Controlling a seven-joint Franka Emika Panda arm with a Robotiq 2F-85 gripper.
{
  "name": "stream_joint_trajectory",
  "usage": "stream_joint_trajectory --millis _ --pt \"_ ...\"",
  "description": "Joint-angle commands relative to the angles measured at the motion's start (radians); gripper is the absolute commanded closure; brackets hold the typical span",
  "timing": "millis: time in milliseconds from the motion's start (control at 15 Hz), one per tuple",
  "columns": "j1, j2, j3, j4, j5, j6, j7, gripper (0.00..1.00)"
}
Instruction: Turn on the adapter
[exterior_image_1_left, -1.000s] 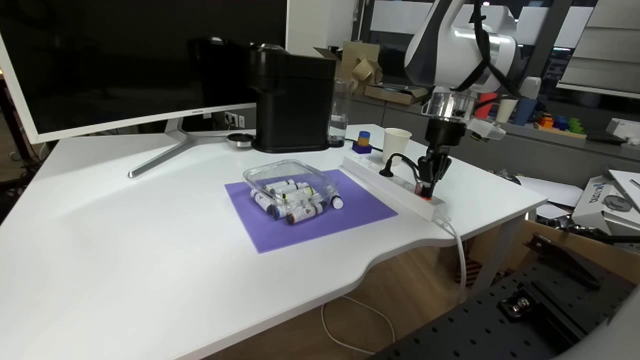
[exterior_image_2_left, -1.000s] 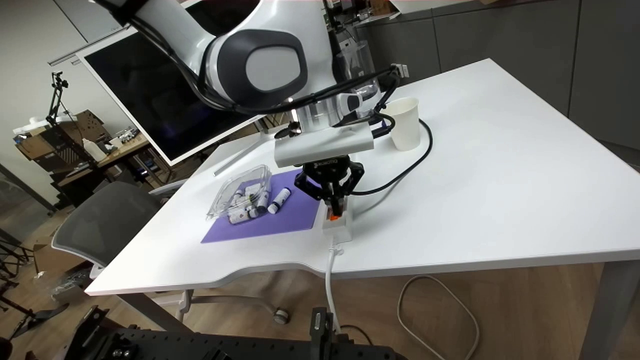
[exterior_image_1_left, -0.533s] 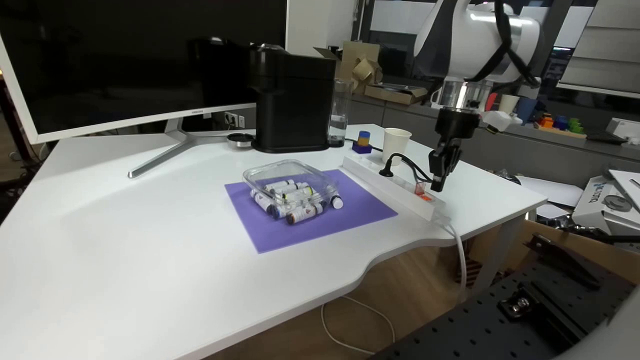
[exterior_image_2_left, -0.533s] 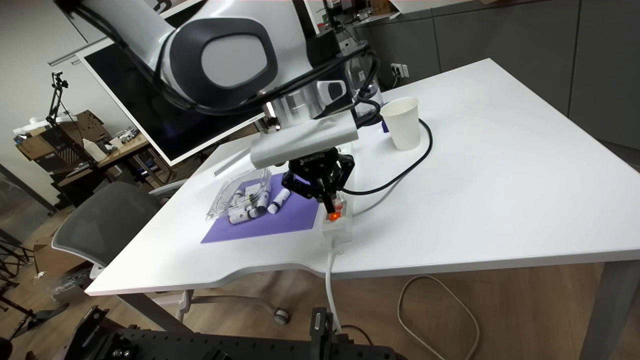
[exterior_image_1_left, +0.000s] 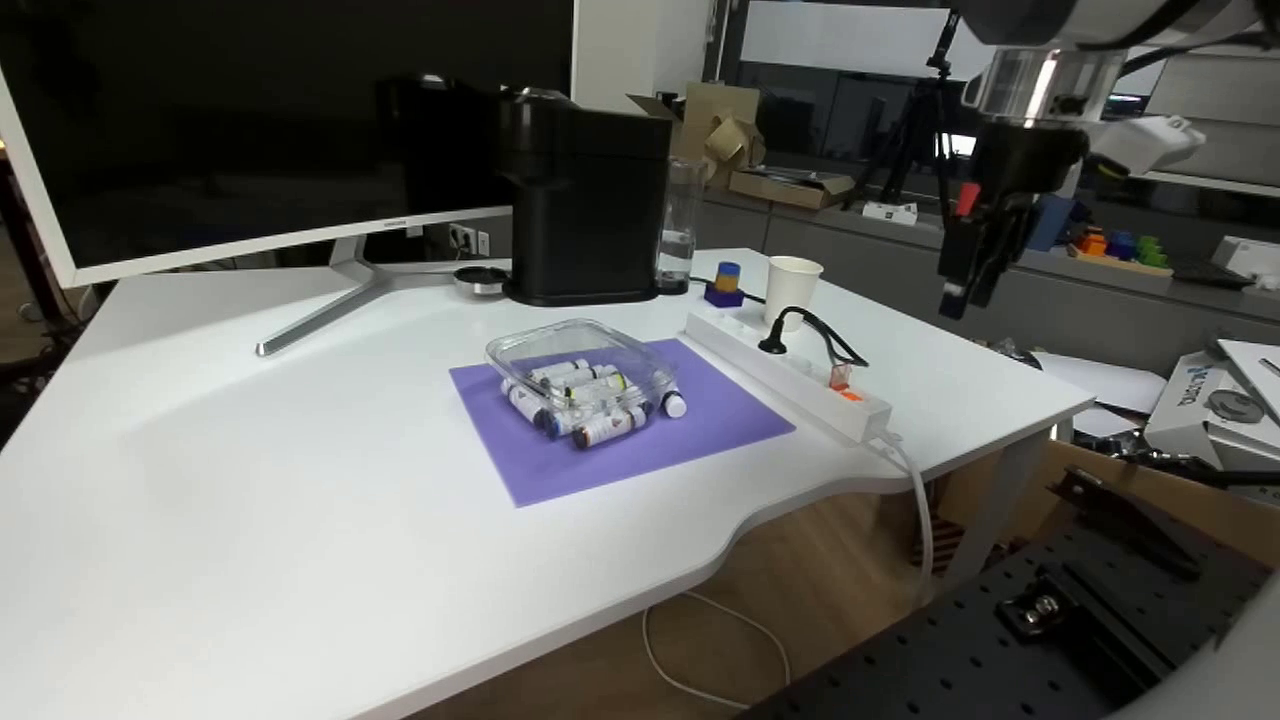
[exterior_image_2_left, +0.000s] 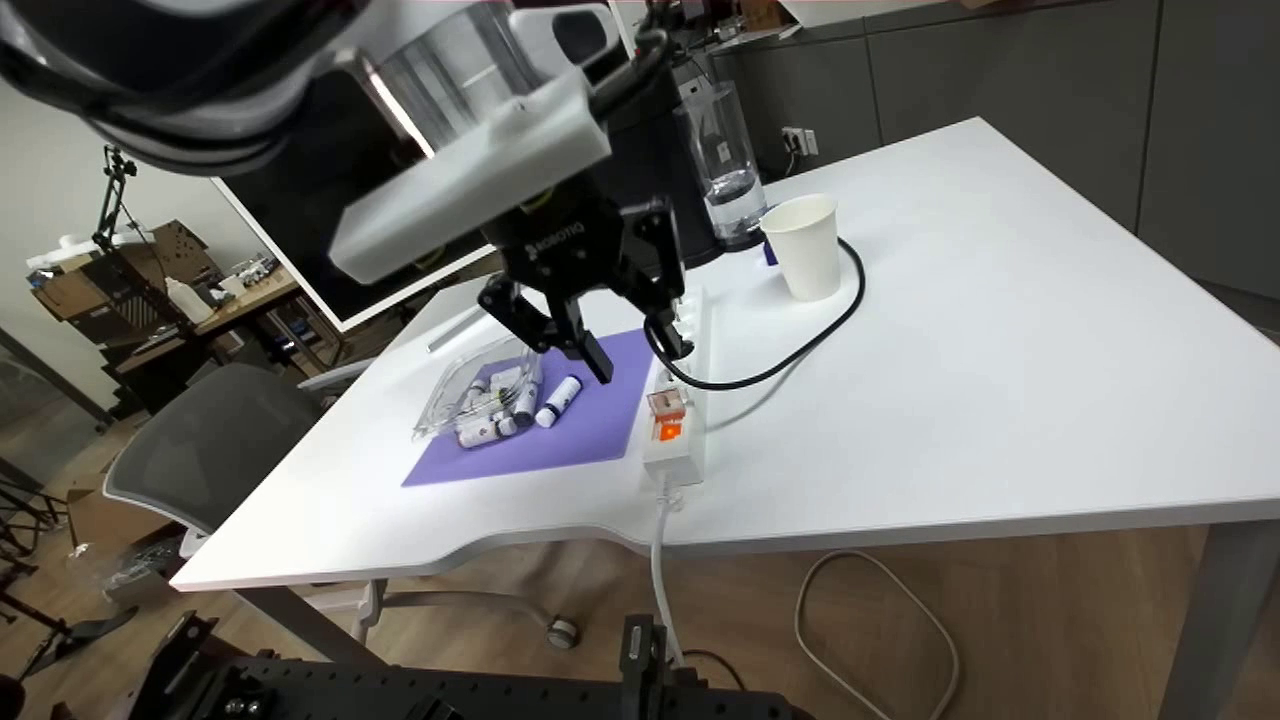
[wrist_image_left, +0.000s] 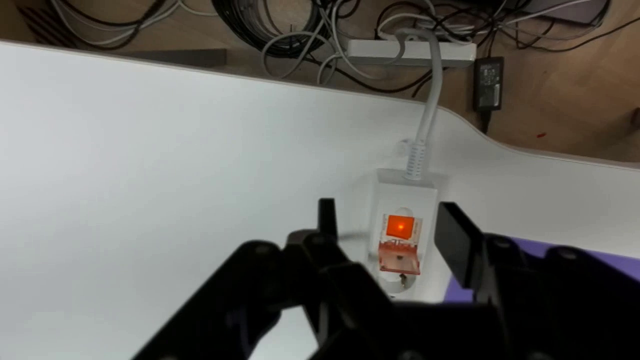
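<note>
Wrist view: looks down past the gripper (wrist_image_left: 387, 225) onto the strip (wrist_image_left: 400, 197), taken here to be the task's adapter. Has the jaws wide, with nothing between the fingertips (wrist_image_left: 327, 215). Frames the switch (wrist_image_left: 400, 226) in the gap between the jaws, glowing orange with a bright spot, and just beside it the red cover (wrist_image_left: 399, 259), tipped open.

Hangs clear in both exterior views, with the strip lower than the jaws and well apart from them; touches neither switch nor cover. Shows in an exterior view a black plug (exterior_image_1_left: 772, 342), seated in the strip beyond the switch, also lower than the jaws, with a cup (exterior_image_1_left: 793, 290) near it.

Seems, by judgement, done in the main: with the cover open and the switch alight, most likely on. Cannot confirm from these views any power at the plug. Leaves little to do: perhaps only moving the jaws farther away, perhaps closing the cover, though not asked for by the task. Calls, most likely, for no press; could go wrong by a stray touch from the jaws, likely enough to turn the switch off.
</note>
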Motion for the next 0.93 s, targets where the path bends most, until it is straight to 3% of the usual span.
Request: stream_joint_trajectory --millis 0,200,600,867 --pt "-0.044 -0.202 -0.027 -0.076 -0.188 -0.017 0.185 0.13" --pt "-0.063 -0.274 -0.02 -0.05 -0.256 -0.026 0.248 0.0" --pt "-0.075 -0.369 -0.005 -0.051 -0.254 -0.052 0.296 0.0" --pt "-0.078 -0.368 0.032 -0.044 -0.239 -0.169 0.41 0.0"
